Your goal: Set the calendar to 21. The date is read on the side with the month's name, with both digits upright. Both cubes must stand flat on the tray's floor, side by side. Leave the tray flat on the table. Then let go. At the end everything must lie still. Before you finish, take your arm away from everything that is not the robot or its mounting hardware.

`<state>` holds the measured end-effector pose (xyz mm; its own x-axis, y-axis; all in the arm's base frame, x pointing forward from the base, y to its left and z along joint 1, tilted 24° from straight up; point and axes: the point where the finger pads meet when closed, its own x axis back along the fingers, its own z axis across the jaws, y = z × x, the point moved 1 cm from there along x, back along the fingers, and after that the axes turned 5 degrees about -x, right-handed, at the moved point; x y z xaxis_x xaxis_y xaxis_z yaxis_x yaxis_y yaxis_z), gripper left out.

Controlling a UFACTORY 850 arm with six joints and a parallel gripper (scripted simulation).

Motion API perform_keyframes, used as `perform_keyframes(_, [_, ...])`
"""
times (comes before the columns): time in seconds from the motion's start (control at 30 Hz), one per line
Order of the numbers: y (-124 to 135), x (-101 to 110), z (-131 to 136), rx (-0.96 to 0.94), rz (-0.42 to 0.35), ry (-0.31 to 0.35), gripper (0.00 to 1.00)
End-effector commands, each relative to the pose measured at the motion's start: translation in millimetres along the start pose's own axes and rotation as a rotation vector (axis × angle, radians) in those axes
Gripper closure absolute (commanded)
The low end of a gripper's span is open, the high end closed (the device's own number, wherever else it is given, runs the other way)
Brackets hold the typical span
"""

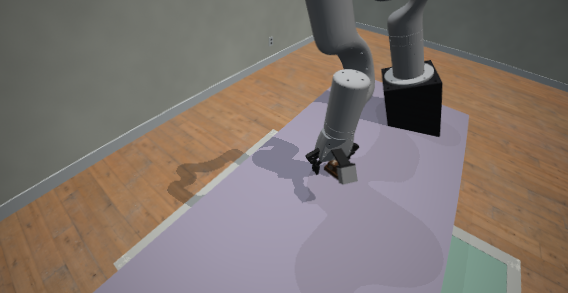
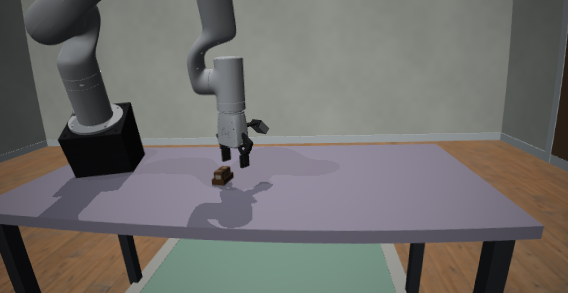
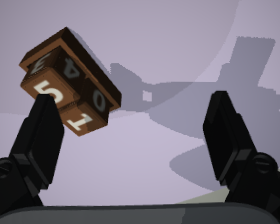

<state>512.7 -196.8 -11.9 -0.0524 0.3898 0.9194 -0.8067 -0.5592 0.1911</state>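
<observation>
Calendar (image 3: 70,82) beside open claw's (image 3: 134,137) left finger (image 3: 36,141)

A bare, unfurnished room fitted out as a robot test space; plain grey walls (image 2: 350,48) meet a wood-plank floor (image 1: 75,233) along a pale skirting board (image 1: 150,123); a single wall socket (image 1: 270,39) is the only fitting; a long lilac counter (image 2: 350,193) on dark legs (image 2: 492,268) carries the arm's black base block (image 2: 102,143); a green mat (image 2: 280,268) with a pale border lies beneath.
</observation>
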Motion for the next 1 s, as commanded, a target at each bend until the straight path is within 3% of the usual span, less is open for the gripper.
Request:
perform_keyframes(0.0, [9, 1, 6, -0.134, 0.009, 0.011, 0.00])
perform_keyframes(0.17, [13, 1, 9, -0.158, 0.009, 0.011, 0.00])
perform_keyframes(0.47, [17, 1, 11, -0.396, 0.010, 0.010, 0.00])
perform_keyframes(0.53, [28, 1, 18, -0.396, 0.010, 0.010, 0.00])
perform_keyframes(0.97, [28, 1, 18, -0.396, 0.010, 0.010, 0.00])
